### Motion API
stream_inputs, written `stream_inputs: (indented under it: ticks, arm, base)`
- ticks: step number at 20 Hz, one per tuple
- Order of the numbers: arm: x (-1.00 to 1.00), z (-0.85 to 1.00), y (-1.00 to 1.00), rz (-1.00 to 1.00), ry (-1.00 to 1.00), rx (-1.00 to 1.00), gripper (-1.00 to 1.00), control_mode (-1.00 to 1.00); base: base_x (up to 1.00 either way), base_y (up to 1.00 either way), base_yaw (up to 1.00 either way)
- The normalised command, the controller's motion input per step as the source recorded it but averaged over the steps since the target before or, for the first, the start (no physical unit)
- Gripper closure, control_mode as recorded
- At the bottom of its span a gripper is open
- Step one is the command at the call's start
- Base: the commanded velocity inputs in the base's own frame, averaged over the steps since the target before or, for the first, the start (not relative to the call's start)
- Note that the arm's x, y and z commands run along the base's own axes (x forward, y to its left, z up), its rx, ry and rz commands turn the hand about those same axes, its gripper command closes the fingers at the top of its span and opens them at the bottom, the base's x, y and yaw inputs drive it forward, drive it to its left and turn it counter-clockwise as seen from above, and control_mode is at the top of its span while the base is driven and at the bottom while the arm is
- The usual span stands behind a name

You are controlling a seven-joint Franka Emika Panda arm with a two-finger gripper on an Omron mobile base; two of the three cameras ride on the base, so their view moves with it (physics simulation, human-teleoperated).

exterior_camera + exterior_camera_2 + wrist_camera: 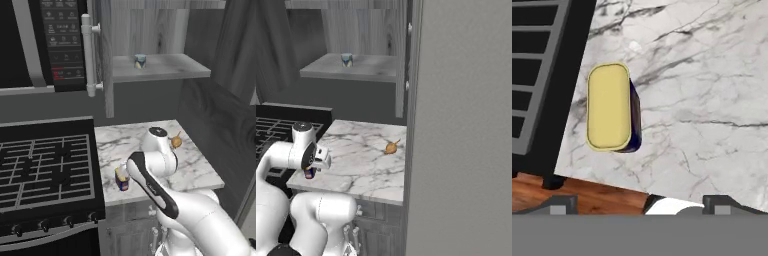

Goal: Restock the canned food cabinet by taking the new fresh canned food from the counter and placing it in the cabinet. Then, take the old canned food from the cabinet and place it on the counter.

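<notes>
The claw [639, 206], jaws wide apart, hovers above the new fresh canned food [611, 107], upper left of the hand view, near the table's [712, 100] front edge (beside the stove). An off-centre descent could topple it off.

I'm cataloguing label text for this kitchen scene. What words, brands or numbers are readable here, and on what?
Nothing can be read.
microwave panel: pale and red button marks, too small and blurred.
new can: blue-and-red label, no legible letters.
old can on the cabinet shelf: label too small.
</notes>
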Motion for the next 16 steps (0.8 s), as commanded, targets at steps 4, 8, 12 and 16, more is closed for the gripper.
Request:
stream_inputs:
  ticks: [4,8,12,16]
  arm:
    - [0.52,-0.15,0.21,0.0,0.11,-0.07,-1.0,-1.0]
    - [0.2,-0.02,0.36,0.0,0.08,-0.07,-1.0,-1.0]
    - [0.04,-0.13,0.42,0.0,0.08,-0.01,-1.0,-1.0]
    - [0.0,-0.28,0.25,0.01,0.08,-0.02,-1.0,-1.0]
  base:
    - [0.0,0.0,0.0]
    - [0.0,0.0,0.0]
    - [0.0,0.0,0.0]
    - [0.0,0.0,0.0]
